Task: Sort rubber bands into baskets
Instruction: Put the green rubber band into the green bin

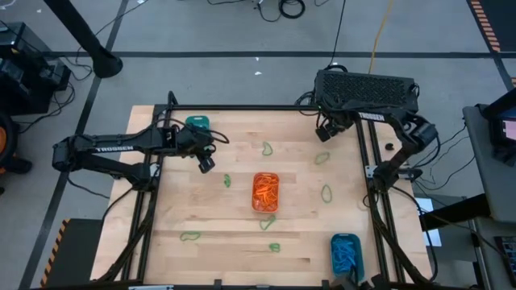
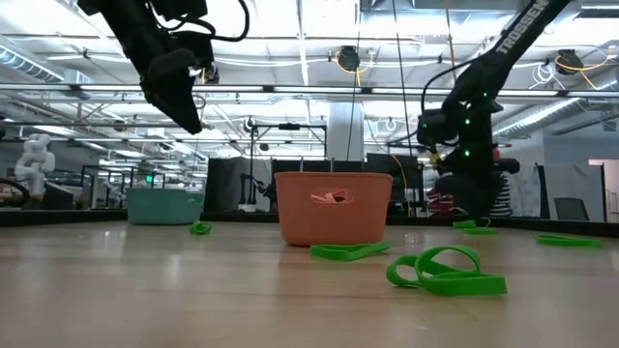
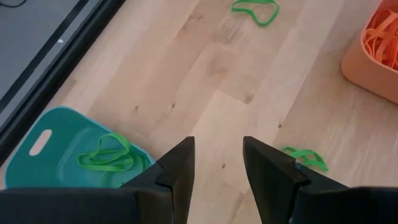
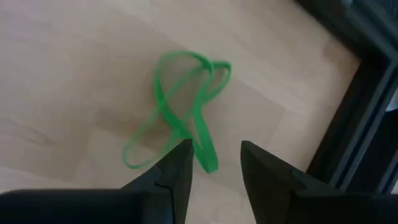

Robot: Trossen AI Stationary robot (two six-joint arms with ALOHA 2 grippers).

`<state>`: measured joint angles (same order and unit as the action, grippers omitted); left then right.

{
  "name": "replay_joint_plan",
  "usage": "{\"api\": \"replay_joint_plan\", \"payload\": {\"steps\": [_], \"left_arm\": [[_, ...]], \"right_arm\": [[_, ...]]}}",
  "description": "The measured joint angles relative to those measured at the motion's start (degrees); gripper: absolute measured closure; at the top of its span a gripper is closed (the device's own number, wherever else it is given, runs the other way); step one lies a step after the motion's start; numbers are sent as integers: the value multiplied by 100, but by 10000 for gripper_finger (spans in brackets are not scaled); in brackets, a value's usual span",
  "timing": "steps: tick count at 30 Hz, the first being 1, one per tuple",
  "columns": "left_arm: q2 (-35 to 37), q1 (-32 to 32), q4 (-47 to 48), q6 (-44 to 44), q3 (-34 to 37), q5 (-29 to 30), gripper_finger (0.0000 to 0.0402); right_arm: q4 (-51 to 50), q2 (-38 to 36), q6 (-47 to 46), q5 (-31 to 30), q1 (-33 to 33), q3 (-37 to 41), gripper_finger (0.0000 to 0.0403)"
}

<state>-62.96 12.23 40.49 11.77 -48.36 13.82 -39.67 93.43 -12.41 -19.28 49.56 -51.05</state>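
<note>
Nearest the front edge of the table (image 1: 210,250) sits the blue basket (image 1: 345,253), its bands a blue heap too tangled to count. Just inside that edge lie two green bands, one at the left (image 1: 189,236) and one nearer the middle (image 1: 274,247).

At the table's centre stands the orange basket (image 1: 266,192), full of orange bands that cannot be counted. One green band (image 1: 268,222) lies just before it, one (image 1: 227,181) to its left and one (image 1: 326,192) to its right.

Farther back are two more green bands, one (image 1: 266,148) behind the orange basket and one (image 1: 322,158) near the right arm. That makes seven loose green bands on the wood, and no loose orange or blue ones.

The left gripper (image 1: 206,163) hangs above bare wood with its fingers a little apart and nothing between them. Behind it, at the far left corner, the third basket (image 3: 68,155) is teal and holds about two green bands (image 3: 107,157).

The right gripper (image 4: 214,163) hovers over the far-right green band, fingers parted around nothing, one tip just at the band's edge.
</note>
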Motion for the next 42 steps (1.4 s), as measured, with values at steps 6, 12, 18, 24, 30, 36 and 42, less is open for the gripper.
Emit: {"api": "replay_joint_plan", "payload": {"steps": [6, 12, 18, 24, 30, 36, 42], "left_arm": [[0, 0, 0, 0, 0, 4, 258], [-2, 0, -38, -13, 0, 13, 258], [-2, 0, -240, -162, 0, 16, 258], [-2, 0, -291, -184, -2, 16, 258], [-2, 0, -306, -210, -2, 15, 258], [-2, 0, -309, -212, -2, 15, 258], [-2, 0, -309, -204, -2, 15, 258]], "right_arm": [[10, 356, 232, 151, 125, -6, 286], [16, 401, 442, 182, 138, -10, 359], [-47, 86, 580, 73, 156, 17, 392], [-168, -473, 610, 369, 141, 14, 400], [-183, -1096, 623, 1151, 102, 11, 399], [-180, -1569, 587, 1215, -66, 11, 399], [-174, -1936, 452, 1219, -215, 9, 399]]}}
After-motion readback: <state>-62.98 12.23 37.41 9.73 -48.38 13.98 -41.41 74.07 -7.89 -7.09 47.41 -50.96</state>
